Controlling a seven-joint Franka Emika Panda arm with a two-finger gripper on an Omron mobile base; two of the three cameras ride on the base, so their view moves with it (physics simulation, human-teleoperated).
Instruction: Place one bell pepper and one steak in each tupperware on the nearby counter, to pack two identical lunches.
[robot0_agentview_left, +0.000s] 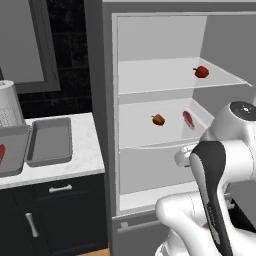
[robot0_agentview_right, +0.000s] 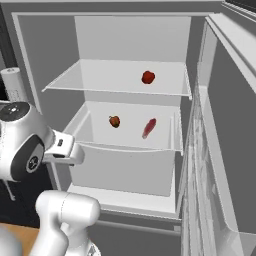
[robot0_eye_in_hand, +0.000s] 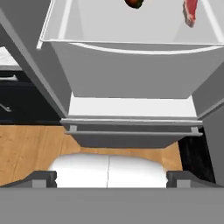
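Open fridge (robot0_agentview_right: 200, 150), red pepper (robot0_agentview_right: 148, 77) on upper shelf, orange pepper (robot0_agentview_right: 114, 121) beside steak (robot0_agentview_right: 149, 128) below

The open grey fridge (robot0_agentview_left: 165, 125) is faced by both base views, from behind the arm on either side; its white shelves (robot0_agentview_right: 130, 82) are shared. The white marbled worktop (robot0_agentview_left: 87, 150) is taken in leftward. The fridge's lower drawer front (robot0_eye_in_hand: 131, 72) is looked at closely from the tool's camera, tilted downward.

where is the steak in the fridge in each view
Left base view: the steak lies right of centre, on the fridge's middle shelf.
Right base view: the steak lies just right of centre, on that shelf.
Hand view: the steak is at the top edge, right.
Shared landmark: the darker bell pepper to its left on the same shelf.
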